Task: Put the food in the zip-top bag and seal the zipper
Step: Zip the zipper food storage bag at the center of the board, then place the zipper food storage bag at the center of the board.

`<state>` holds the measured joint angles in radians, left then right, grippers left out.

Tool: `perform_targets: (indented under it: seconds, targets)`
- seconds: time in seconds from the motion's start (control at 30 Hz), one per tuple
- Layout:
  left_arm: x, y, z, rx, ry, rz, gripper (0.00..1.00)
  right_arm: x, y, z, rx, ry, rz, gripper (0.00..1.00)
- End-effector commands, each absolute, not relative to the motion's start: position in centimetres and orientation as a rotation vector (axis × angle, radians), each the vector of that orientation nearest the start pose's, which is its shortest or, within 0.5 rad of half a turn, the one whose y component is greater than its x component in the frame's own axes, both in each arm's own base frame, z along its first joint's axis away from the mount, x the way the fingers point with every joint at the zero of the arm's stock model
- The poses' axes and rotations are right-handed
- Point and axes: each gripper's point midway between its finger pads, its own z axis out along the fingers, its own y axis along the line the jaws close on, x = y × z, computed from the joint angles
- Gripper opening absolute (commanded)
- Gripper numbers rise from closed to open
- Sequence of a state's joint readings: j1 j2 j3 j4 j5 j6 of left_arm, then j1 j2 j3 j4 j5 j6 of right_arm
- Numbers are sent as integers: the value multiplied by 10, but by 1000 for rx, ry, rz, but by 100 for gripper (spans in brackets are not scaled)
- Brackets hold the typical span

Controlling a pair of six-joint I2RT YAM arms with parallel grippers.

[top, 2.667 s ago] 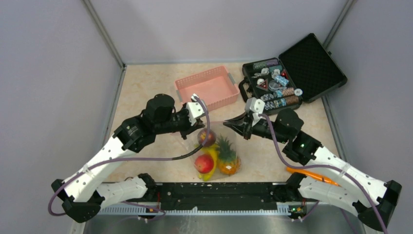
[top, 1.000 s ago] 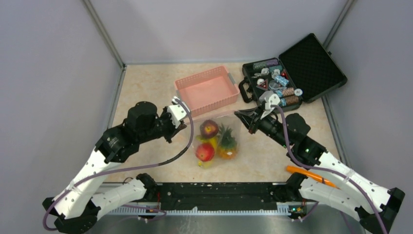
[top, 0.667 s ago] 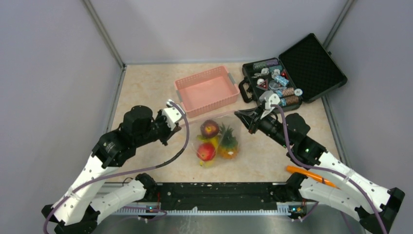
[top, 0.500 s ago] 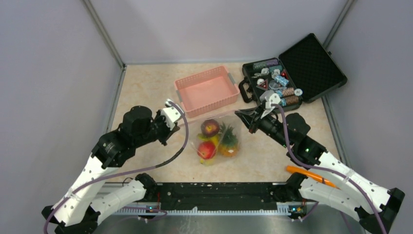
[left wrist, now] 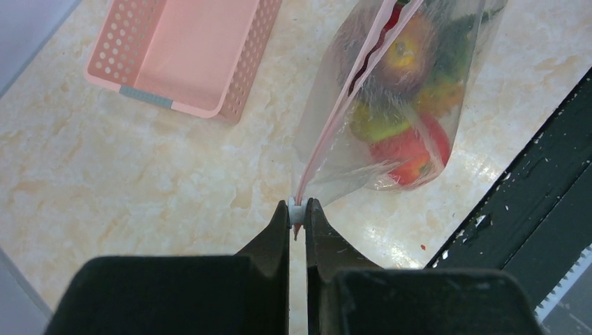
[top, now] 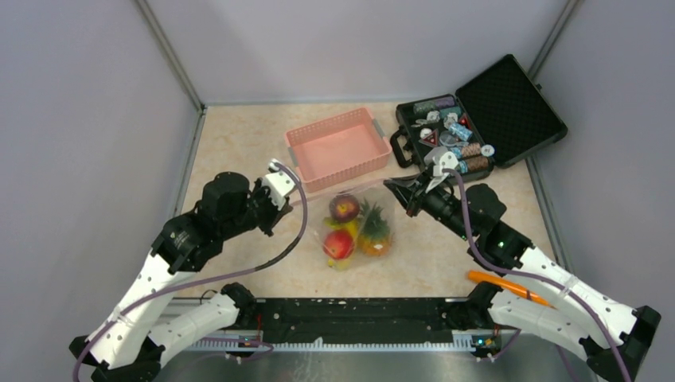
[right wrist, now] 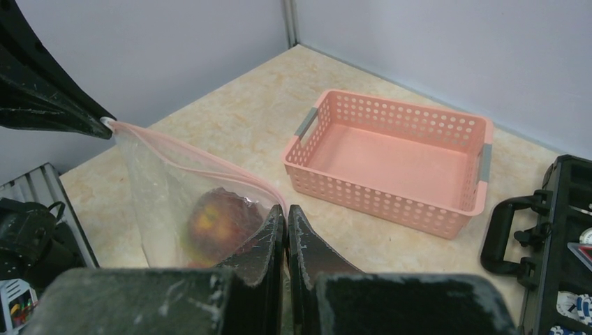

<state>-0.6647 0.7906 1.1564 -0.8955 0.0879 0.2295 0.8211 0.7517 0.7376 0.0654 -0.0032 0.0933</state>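
Bases of both arms line the bottom edge of the overhead view, and an orange stick (top: pixel 509 285) lies on the surface (top: pixel 239 143) at the lower right, beside the right arm. Just above the bases, at the centre of the frame, is the zip-top bag (top: pixel 354 231) with all the food inside it. The red round fruit (top: pixel 338 244) is lowest, with the banana bunch (top: pixel 329 261) showing yellow around it. The pineapple (top: pixel 374 235) is to its right and the dark maroon fruit (top: pixel 344 208) is uppermost. Whether the bag's bottom rests on the surface cannot be told. The zipper (left wrist: pixel 342 105) runs as a taut pink line along the bag's upper edge, stretched between the two arms. The left end effector (left wrist: pixel 297 209) is pinched narrow on the strip's left end, a small pale tab caught between its tips. The right end effector (right wrist: pixel 286 213) is likewise clamped on the strip's right end, its fingers nearly touching. In the right wrist view the strip reaches from those fingers to the left tip in the upper left. Whether the strip is pressed closed along its whole length is unclear. Beyond the bag, just above centre, sits the pink basket (top: pixel 326 123). Farther off in the upper right corner, the black case (top: pixel 509 95) stands open with small trinkets in its lower half.
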Motion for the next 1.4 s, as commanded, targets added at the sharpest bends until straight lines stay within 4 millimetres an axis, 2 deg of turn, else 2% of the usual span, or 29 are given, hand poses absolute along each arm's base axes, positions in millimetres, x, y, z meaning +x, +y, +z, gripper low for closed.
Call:
perform_targets:
  seconds: [0.0,0.07,0.13,0.2,0.27,0.3,0.43,0.6,0.67,0.83,0.9,0.97,1.07,1.13,1.27,1.37]
  targets:
    - [187,-149,290,872,1875,-364,10,224,236,352,-511,1369,736,0]
    - [189,-158,296,840,1837,-422,42,221,243,349,-533,1373,769,0]
    - [190,-168,296,843,1803,-476,58,222,247,345,-538,1385,782,0]
    - [189,-176,293,857,1807,-517,80,224,250,342,-532,1396,791,0]
    - [192,-179,291,834,1846,-531,95,227,250,343,-518,1401,792,0]
    - [193,-179,291,825,1852,-533,98,228,251,344,-513,1403,788,0]
    - [199,-175,303,750,1808,-513,99,237,251,351,-487,1411,763,0]
    - [212,-152,321,575,1781,-428,99,255,252,367,-453,1429,729,0]
    - [216,-140,329,473,1767,-400,99,268,254,378,-442,1433,717,0]
    - [219,-120,346,341,1728,-350,99,301,262,415,-468,1397,704,0]
    - [216,-115,349,323,1716,-346,99,301,268,428,-486,1374,730,0]
    - [215,-108,349,288,1709,-325,99,289,272,436,-516,1325,788,0]
    - [214,-100,345,250,1704,-305,99,263,279,413,-581,1324,907,0]
    - [213,-98,344,226,1699,-313,99,242,285,385,-658,1373,987,0]
    - [212,-101,347,219,1689,-344,99,200,289,315,-779,1507,1076,0]
    - [214,-109,347,237,1693,-369,99,171,288,286,-814,1543,1167,0]
